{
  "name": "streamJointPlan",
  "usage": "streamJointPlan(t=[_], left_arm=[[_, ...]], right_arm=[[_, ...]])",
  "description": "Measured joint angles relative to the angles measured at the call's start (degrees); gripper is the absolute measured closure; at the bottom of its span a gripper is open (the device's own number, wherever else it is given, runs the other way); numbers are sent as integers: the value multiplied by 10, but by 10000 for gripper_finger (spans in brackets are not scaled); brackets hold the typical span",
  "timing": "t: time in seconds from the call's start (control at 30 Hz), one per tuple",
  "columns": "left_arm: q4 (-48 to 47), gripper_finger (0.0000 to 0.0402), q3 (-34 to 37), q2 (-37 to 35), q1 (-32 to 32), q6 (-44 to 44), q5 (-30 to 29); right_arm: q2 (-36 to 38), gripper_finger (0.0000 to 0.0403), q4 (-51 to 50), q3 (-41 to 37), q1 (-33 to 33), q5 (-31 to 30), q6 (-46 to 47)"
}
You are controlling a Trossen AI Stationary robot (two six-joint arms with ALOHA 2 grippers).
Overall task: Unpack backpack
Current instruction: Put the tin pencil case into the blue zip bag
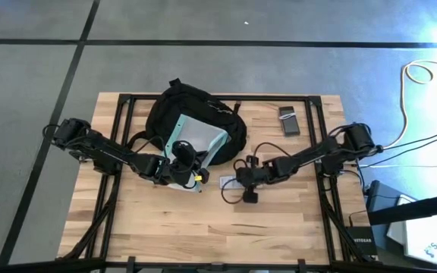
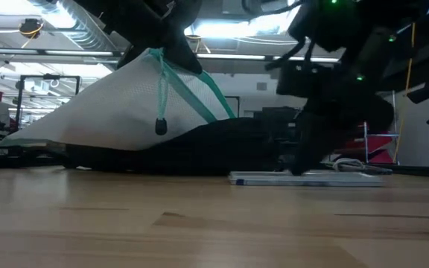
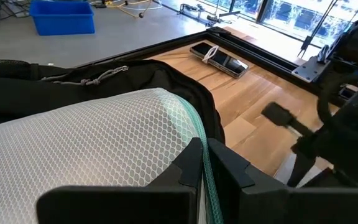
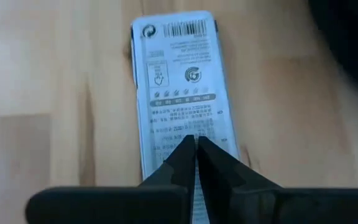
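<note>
The black backpack (image 1: 203, 106) lies at the table's far middle. A white mesh pouch with a teal edge (image 1: 196, 138) rests with its far part on the backpack (image 2: 222, 145); its near end is raised. My left gripper (image 1: 182, 161) is shut on that near end. To the right, a flat white packet with a barcode (image 4: 176, 81) lies on the wood. My right gripper (image 4: 196, 144) comes down on it, fingers shut. My left gripper pinches the pouch's teal-trimmed edge (image 3: 199, 134) between its two fingers, coming nearly level from the table's near left. The pouch (image 2: 103, 112) slants down from the fingers, with its far end on the backpack. A teal cord (image 2: 160, 112) hangs slack below the hold. My right gripper has its shut fingertips (image 4: 185, 152) on the packet's printed face (image 4: 194, 127), toward one end. The fingers slant steeply down from the table's right. The packet (image 2: 304, 179) lies flat on the table. Whether the fingers pinch any of it, I cannot tell.
A dark flat device with a strap (image 1: 288, 121) lies at the far right of the table. A black cable (image 1: 268, 148) loops beside the right arm. The near half of the table (image 1: 203, 227) is bare wood. A blue bin (image 3: 64, 15) stands on the floor beyond.
</note>
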State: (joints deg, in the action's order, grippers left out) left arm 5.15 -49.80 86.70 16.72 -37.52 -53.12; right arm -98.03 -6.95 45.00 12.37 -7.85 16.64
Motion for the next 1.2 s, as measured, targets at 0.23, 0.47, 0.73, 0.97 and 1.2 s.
streamJointPlan(t=[0.23,0.47,0.73,0.97,1.2], left_arm=[[0,396,0,0,0,0,0],[0,396,0,0,0,0,0],[0,396,0,0,0,0,0],[0,396,0,0,0,0,0],[0,396,0,0,0,0,0]], right_arm=[[-37,402,57,-3,-12,46,0],[9,402,40,-11,-11,50,-32],[71,398,31,-10,-9,51,-29],[66,308,8,-9,5,33,-31],[65,133,7,-8,24,-17,-20]])
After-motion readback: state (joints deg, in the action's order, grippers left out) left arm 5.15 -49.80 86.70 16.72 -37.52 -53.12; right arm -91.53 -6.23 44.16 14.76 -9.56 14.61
